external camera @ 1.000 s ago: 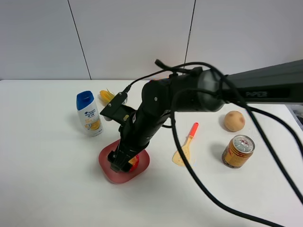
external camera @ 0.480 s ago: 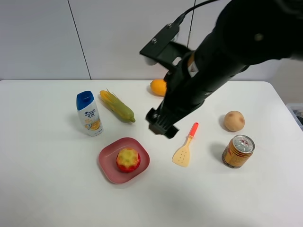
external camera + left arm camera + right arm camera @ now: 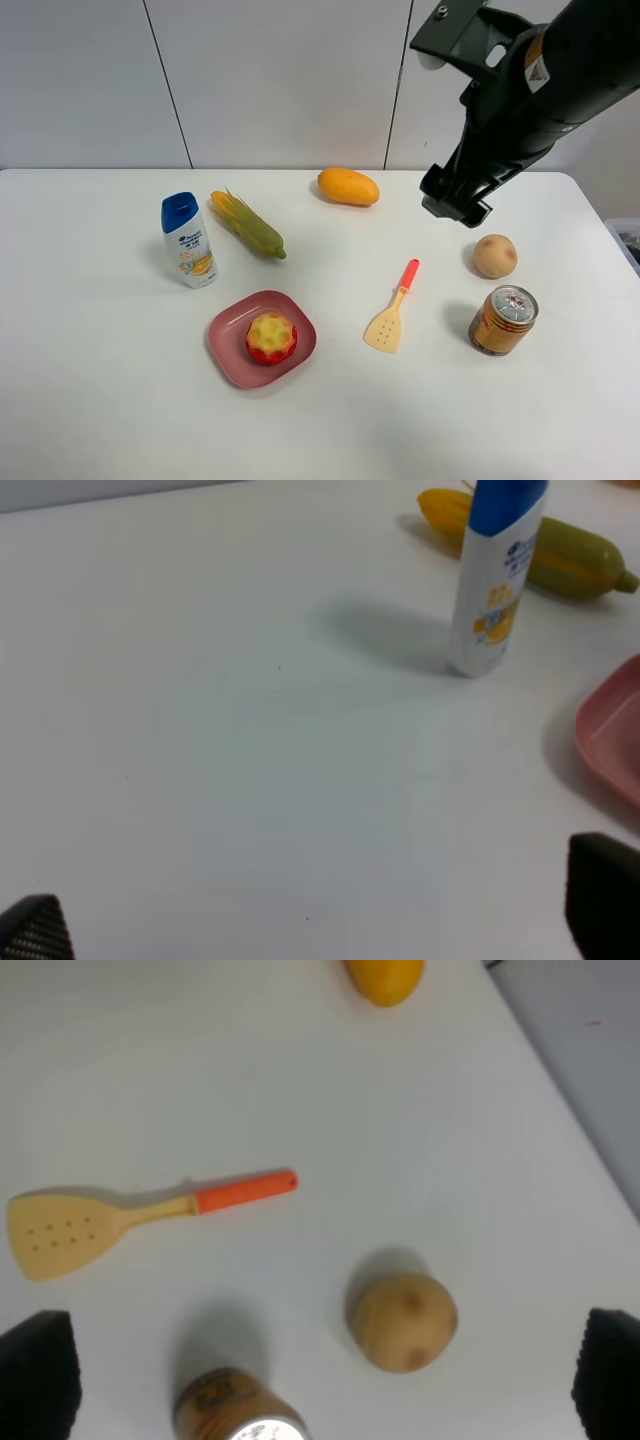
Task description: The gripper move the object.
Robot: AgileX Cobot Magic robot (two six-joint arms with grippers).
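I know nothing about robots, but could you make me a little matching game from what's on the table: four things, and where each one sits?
Things:
1. red and yellow toy fruit
2. shampoo bottle
3. spatula
4. can

Places:
A. upright beside the corn
B. close by the tan ball, nearer the camera
C. on the pink plate
D. lying flat between plate and can

Pairs: 1-C, 2-A, 3-D, 4-B.
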